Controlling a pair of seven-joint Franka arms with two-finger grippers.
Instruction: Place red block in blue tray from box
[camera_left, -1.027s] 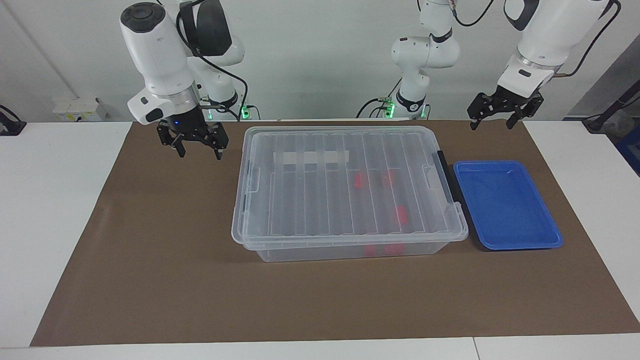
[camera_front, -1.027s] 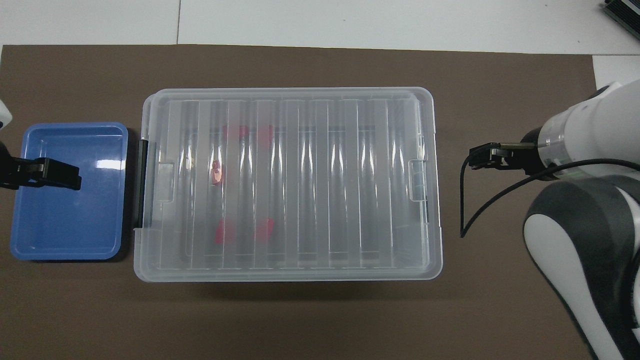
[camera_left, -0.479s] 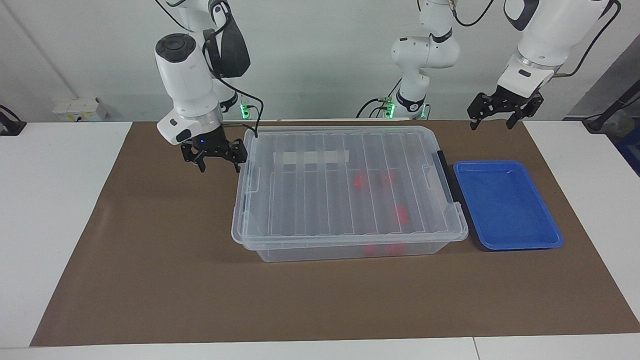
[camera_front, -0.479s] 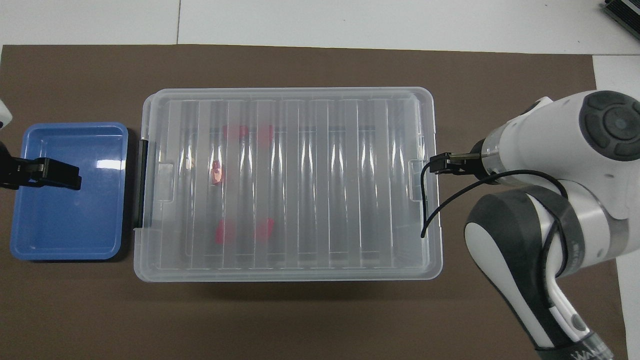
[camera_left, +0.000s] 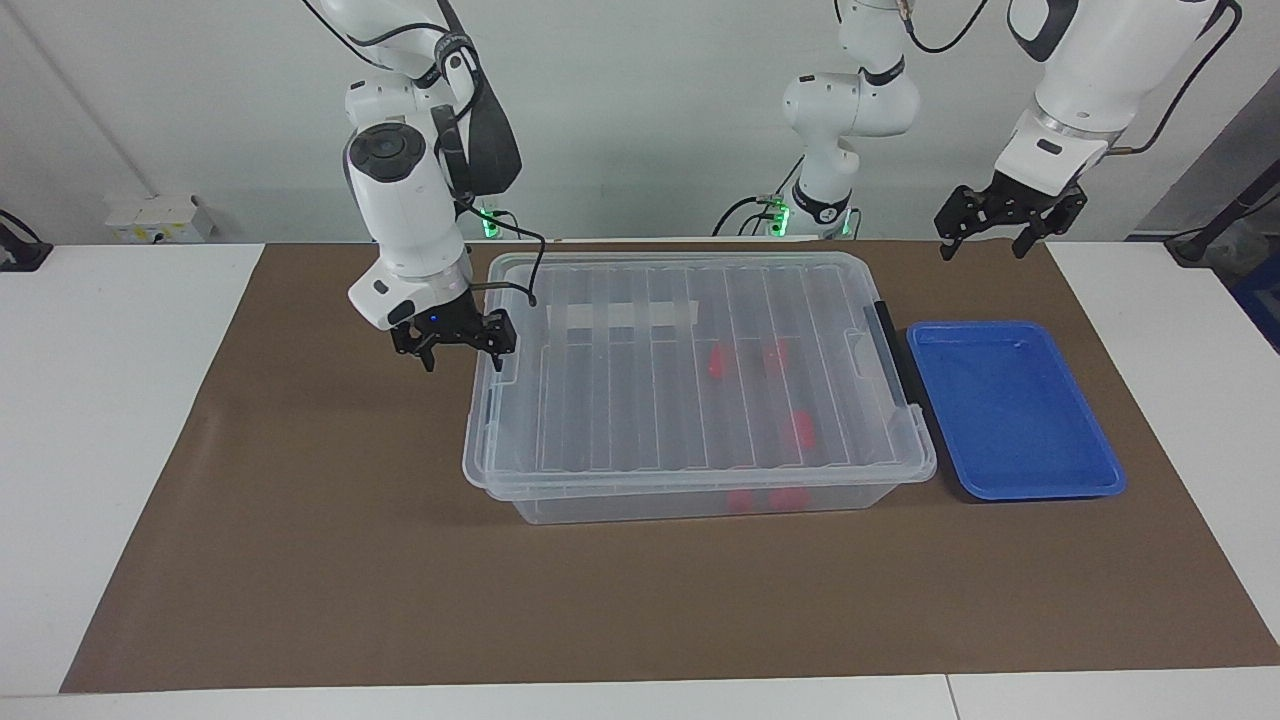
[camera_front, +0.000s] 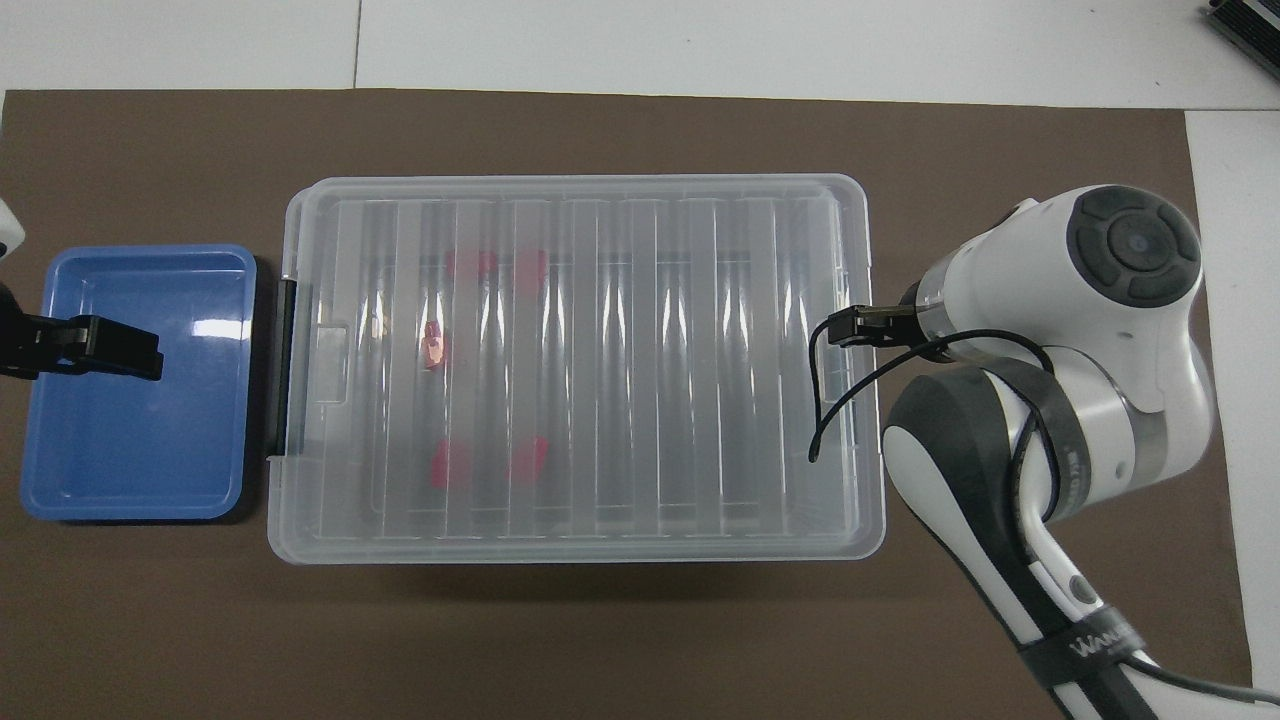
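The red block (camera_left: 720, 362) lies with its fellows inside the box (camera_left: 690, 380), whose lid is on, the blue tray (camera_left: 1010, 410) empty beside it, so everything remains: right claw (camera_left: 455, 345) spread over the box's end, left claw (camera_left: 1005, 225) released above the bench's edge.

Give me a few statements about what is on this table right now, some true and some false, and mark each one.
1. The box has its lid on. True.
2. A red block lies in the blue tray. False: the tray holds nothing; the red blocks are inside the box.
3. The right gripper is at the box's end away from the tray. True.
4. The left gripper holds a block. False: it is open and holds nothing.
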